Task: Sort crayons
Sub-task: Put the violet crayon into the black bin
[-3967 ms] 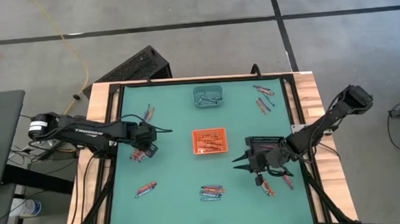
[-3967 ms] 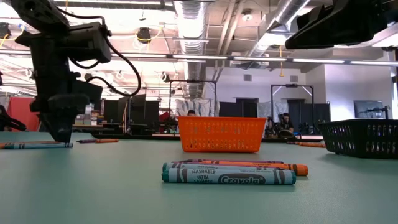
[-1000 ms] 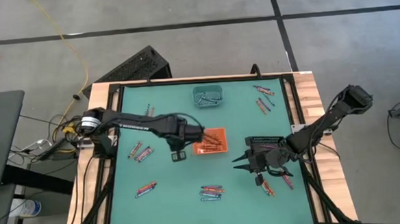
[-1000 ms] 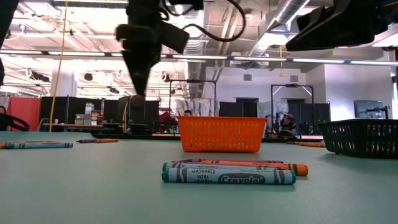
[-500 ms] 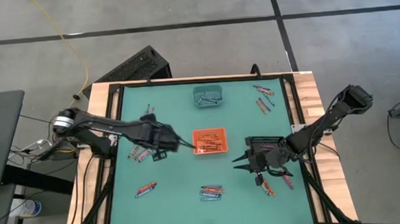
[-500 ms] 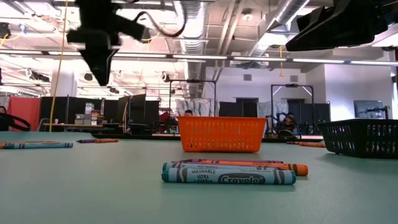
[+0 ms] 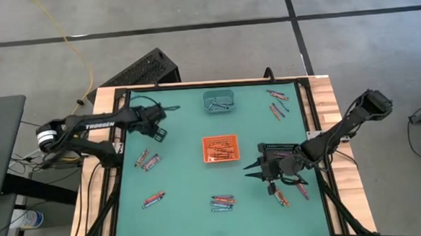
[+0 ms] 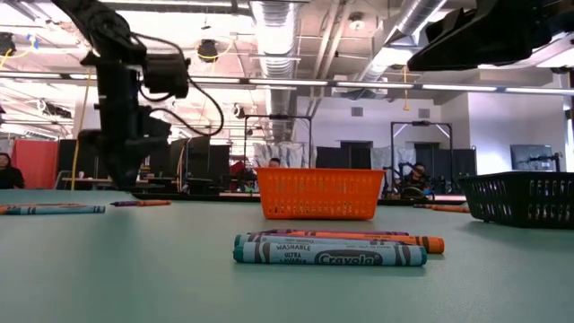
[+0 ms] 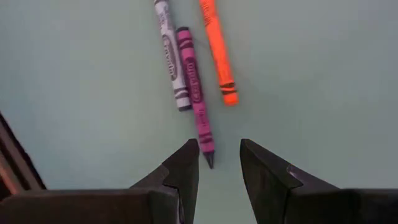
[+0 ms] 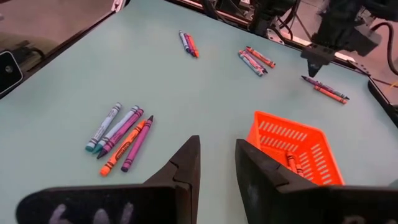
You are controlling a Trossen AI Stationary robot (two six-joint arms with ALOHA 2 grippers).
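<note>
In the left wrist view three crayons lie side by side on the green mat: a grey-white one (image 9: pixel 171 56), a magenta one (image 9: pixel 196 93) and an orange one (image 9: pixel 217 53). My left gripper (image 9: pixel 219 155) hangs open just above them, pointing steeply down, with the magenta crayon's tip (image 9: pixel 209 160) right before the gap. In the high view it (image 7: pixel 156 125) is at the table's far left. My right gripper (image 7: pixel 253 170) waits open above the mat, right of centre, with nothing between its fingers (image 10: pixel 217 163).
An orange tray (image 7: pixel 220 148) with crayons sits mid-table, a teal tray (image 7: pixel 218 101) at the far edge, and a black tray (image 7: pixel 277 154) under my right arm. More crayon groups lie at the left (image 7: pixel 148 161), near left (image 7: pixel 153 200), near centre (image 7: pixel 223 202), far right (image 7: pixel 276 107) and near right (image 7: pixel 290 193).
My left gripper has swung from beside the orange tray toward the table's left and far edge. It has come down over the crayons at the far left and rolled about its own axis on the way. Its fingers carry nothing.
</note>
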